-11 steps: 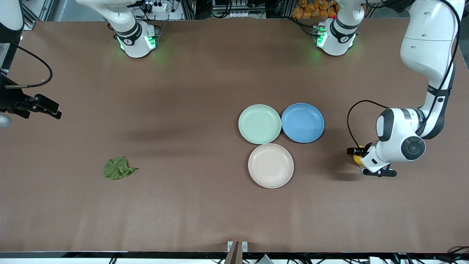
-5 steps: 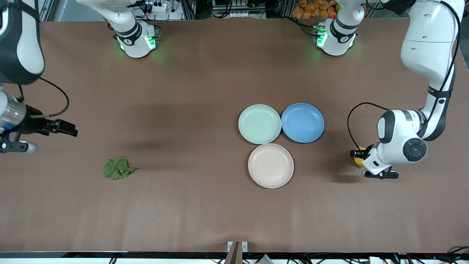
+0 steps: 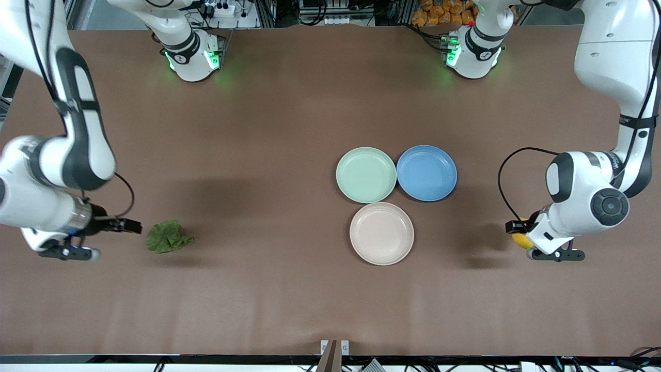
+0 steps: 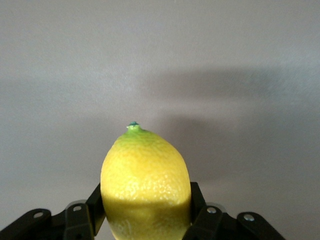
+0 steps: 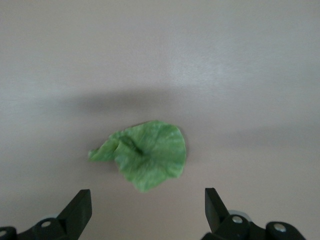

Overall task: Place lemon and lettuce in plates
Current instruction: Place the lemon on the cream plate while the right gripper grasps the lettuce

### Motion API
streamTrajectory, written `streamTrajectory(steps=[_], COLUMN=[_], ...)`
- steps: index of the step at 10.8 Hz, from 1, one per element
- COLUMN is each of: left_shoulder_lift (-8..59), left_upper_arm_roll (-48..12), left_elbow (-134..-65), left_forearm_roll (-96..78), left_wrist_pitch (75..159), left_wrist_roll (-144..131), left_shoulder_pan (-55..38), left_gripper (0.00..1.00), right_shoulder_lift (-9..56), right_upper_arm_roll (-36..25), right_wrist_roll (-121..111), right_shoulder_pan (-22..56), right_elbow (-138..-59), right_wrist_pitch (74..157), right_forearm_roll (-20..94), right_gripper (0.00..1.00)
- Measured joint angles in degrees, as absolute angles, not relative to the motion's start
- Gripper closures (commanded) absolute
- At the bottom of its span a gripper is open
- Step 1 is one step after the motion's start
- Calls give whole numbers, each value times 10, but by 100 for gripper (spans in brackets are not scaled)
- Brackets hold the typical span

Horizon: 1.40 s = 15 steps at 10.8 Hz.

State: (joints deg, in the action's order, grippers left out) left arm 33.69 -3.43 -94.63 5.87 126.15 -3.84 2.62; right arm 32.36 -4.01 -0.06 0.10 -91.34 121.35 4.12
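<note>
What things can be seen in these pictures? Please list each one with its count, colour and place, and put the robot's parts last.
lemon: one, yellow, held in the left gripper, toward the left arm's end of the table.
lettuce: one, dark green, flat on the table toward the right arm's end.
mint green plate: one, pale green, near the table's middle, nothing on it.
beige plate: one, cream, nearer to the front camera than the mint green plate, nothing on it.
blue plate: one, blue, beside the mint green plate, toward the left arm's end.
table: one, brown.
left gripper: one, black fingers shut on the lemon.
right gripper: one, black fingers open, beside the lettuce, not touching it.
</note>
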Motion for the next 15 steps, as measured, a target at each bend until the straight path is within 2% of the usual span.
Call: streamTrajectory(steps=[3, 10, 11, 12, 13, 15], left_shoulder_lift=[349, 379, 379, 379, 379, 384], left_upper_arm_roll=[-52, -56, -56, -57, -57, -56], left_elbow=[-931, -899, -896, -890, -887, -886], left_forearm_roll=[47, 20, 18, 17, 16, 16], left_wrist_pitch=[1261, 1280, 1293, 1298, 1304, 1316], left_wrist_roll=[-166, -428, -468, -505, -541, -597], left_shoulder_pan=[-15, -147, -164, -183, -204, -234], left_gripper=[100, 100, 100, 100, 100, 100], right_shoulder_lift=[380, 419, 421, 422, 422, 420], right_upper_arm_roll=[-36, -35, -35, -35, -35, -34], right_wrist_roll=[0, 4, 4, 4, 4, 3], right_shoulder_pan=[10, 28, 28, 28, 28, 28], right_elbow=[-914, -952, -955, -956, -960, -966], right_wrist_pitch=[1264, 1369, 1372, 1373, 1374, 1385], right_forearm_roll=[42, 43, 43, 43, 43, 43], right_gripper=[0, 0, 5, 16, 37, 71])
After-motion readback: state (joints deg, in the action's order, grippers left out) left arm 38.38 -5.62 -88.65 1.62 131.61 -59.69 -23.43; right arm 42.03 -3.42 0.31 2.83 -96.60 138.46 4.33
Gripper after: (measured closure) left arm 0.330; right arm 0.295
